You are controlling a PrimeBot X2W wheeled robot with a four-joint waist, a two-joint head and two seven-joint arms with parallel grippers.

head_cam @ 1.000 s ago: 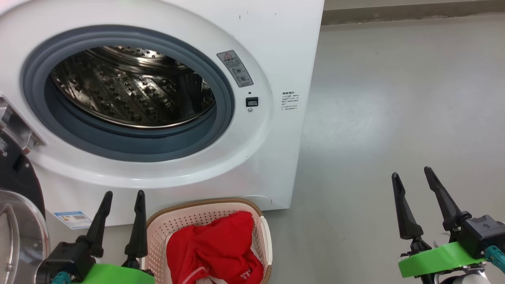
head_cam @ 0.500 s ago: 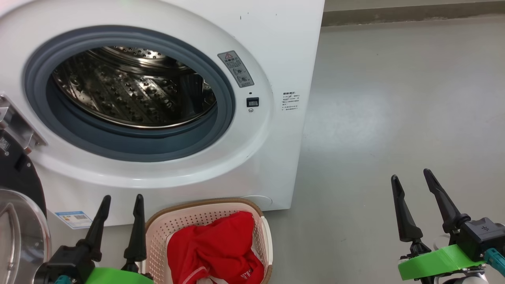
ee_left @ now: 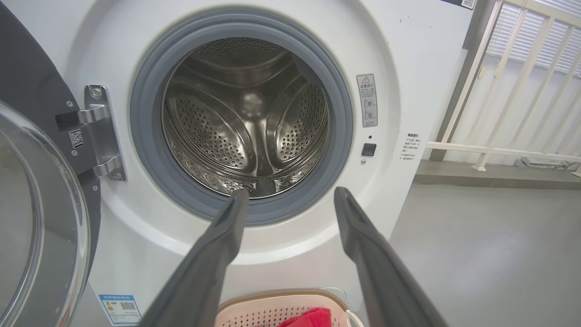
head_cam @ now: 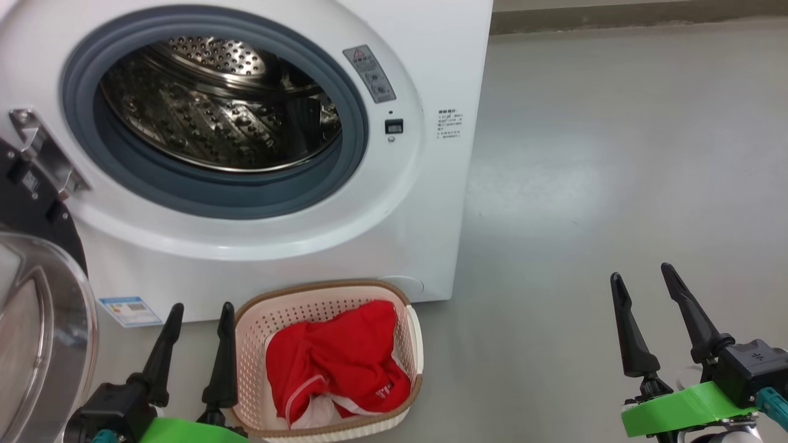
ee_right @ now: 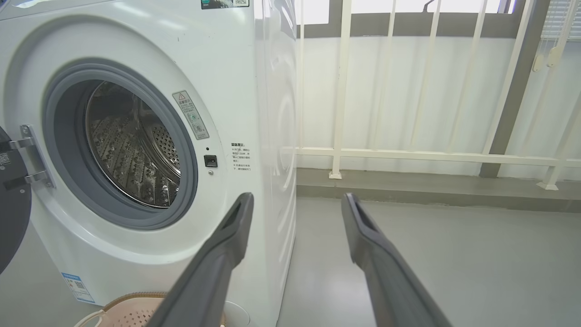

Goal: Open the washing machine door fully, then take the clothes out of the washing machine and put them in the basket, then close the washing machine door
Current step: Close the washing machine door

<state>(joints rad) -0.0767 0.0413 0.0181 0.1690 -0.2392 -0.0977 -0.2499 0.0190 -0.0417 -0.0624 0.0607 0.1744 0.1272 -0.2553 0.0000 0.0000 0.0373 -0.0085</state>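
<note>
Red clothes (head_cam: pixel 335 357) lie in the basket (head_cam: pixel 320 287) and the drum (head_cam: pixel 215 117) looks empty, so I judge shutting comes next. The washing machine door (head_cam: pixel 37 320) stands open just left of my left claw (head_cam: pixel 203 306), which is parted and empty. My right claw (head_cam: pixel 640 271), also parted, is well apart.

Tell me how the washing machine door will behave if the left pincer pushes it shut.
The washing machine door will probably swing as one rigid piece, since a metal hinge carries it. Its bulging glass window looks smooth, so the left pincer may slide off; the black rim seems safer.
</note>
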